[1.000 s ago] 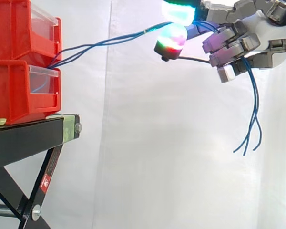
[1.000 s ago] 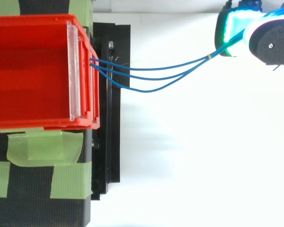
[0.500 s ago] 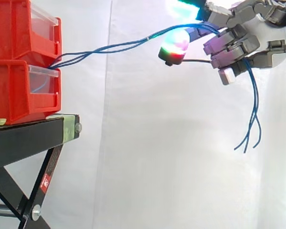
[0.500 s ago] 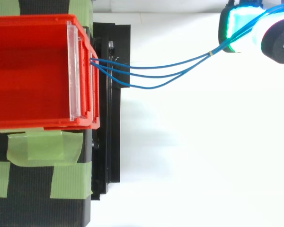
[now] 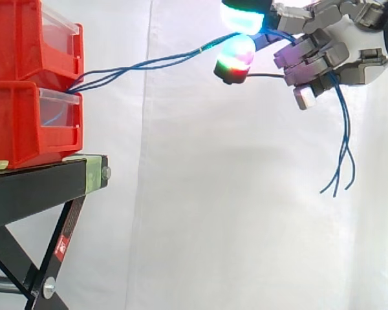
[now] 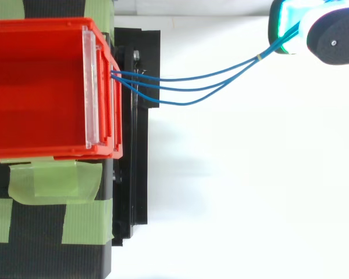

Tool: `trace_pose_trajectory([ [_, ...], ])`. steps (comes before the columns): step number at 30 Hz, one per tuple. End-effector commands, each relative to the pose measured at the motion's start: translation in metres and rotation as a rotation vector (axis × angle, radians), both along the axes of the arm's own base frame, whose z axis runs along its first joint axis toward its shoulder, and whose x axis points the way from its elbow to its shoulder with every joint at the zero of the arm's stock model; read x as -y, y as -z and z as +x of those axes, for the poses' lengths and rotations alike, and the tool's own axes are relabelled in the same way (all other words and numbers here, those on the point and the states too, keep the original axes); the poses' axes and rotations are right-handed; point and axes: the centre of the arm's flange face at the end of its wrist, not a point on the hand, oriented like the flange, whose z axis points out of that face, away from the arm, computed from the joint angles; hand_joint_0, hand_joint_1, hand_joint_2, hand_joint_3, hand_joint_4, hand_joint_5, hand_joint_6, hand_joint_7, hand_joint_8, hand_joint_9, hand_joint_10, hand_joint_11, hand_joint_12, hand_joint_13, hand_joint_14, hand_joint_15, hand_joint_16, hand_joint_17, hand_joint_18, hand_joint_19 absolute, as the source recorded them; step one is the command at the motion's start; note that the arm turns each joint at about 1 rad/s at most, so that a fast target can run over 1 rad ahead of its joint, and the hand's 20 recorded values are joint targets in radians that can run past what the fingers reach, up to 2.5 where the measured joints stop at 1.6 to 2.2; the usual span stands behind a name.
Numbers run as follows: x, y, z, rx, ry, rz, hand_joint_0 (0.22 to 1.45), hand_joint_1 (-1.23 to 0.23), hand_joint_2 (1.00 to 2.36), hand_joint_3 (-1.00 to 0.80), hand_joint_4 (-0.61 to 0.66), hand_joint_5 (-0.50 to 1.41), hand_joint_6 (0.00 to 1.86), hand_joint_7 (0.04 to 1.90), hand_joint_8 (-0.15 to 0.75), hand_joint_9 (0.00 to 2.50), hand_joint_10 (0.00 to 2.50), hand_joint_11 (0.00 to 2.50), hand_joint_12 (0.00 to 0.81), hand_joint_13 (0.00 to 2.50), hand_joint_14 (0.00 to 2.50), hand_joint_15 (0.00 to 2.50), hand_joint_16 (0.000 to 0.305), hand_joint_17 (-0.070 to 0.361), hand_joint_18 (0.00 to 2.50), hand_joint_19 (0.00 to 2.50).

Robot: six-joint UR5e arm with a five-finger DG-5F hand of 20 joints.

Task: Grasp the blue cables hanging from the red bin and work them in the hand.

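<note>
White curtain (image 5: pixel 181 194) as backdrop. Black stand (image 5: pixel 39 187) at the left of the side view, with strips of green tape (image 6: pixel 52 180) on its top in the top view.

Two red bins are stacked on the stand, upper bin (image 5: pixel 26 39) on lower bin (image 5: pixel 26 123). Each has a clear front panel.

You have the hand (image 5: pixel 349 39) high at the right of the side view, well apart from the bins and level with the upper one. Its fingers are curled closed round the blue cables (image 5: pixel 149 63), with two glowing pads (image 5: pixel 236 55) set one over the other on the bin side, where the strands enter the hand.

Cable run: the strands leave the front of the bins at the seam between upper and lower, rise in a shallow sag to the pads, pass through the curled fingers and drop out below. The free ends hang loose in the air under the hand. In the top view the strands fan apart near the bin and gather at a small pale band (image 6: pixel 259 56) just short of the hand.

Progress, as I judge it: the grasp is done and the cables are lifted off their hang. What you have left is the working of the strands. One moment cannot show how far that has gone. Watch the slack at the bin end, since a harder pull may load the anchor point.
</note>
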Motion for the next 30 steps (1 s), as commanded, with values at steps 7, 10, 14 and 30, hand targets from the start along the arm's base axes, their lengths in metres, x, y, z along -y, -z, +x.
trace_pose_trajectory([
  [7,0.0000,-0.0025,0.0023,0.003,0.004,-0.033,0.88,-0.61,1.02,-0.54,0.15,0.37,0.33,1.41,0.379,1.79,2.50,2.50,0.434,1.80,2.50,1.34,0.152,0.114,2.47,0.54],
  [10,-0.0006,-0.0043,0.0047,0.010,0.005,-0.062,0.88,-0.61,1.02,-0.39,0.14,0.36,0.32,1.41,0.385,1.77,2.50,2.50,0.440,1.79,2.50,1.33,0.156,0.117,2.46,0.54],
  [14,-0.0013,-0.0071,0.0072,0.016,0.008,-0.092,0.88,-0.62,1.03,-0.25,0.15,0.35,0.34,1.39,0.385,1.76,2.50,2.50,0.446,1.79,2.50,1.36,0.161,0.121,2.48,0.55],
  [30,-0.0054,-0.0080,0.0106,0.017,-0.032,-0.121,0.93,-0.62,1.02,0.04,0.15,0.27,0.44,1.31,0.364,1.65,2.50,2.50,0.459,1.76,2.50,1.36,0.182,0.136,2.50,0.54],
])
